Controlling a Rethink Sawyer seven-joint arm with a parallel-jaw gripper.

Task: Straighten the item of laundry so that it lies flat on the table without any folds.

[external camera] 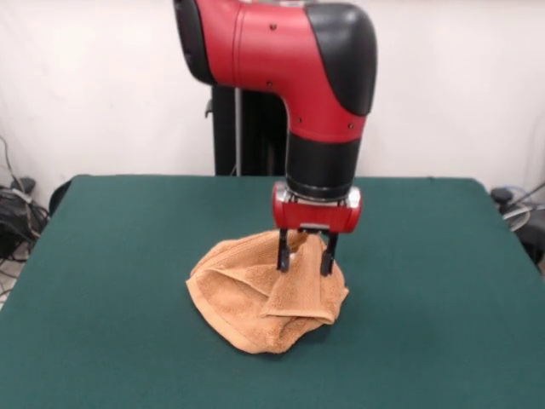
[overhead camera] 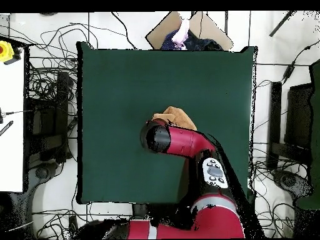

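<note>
1. Towel (external camera: 255, 298) bunched in a rumpled heap near the middle of the table (external camera: 102, 256), 1 flap draped over the rest, far from flat.
2. Gripper (external camera: 304, 260) directly above the towel's right-hand part in the front view, 2 fingers open around a raised fold.
3. Bulk of the towel spread leftward and nearward from the gripper there; probably the pull should run away from that mass.
4. Overhead, mostly hidden under the arm (overhead camera: 181, 140).
</note>
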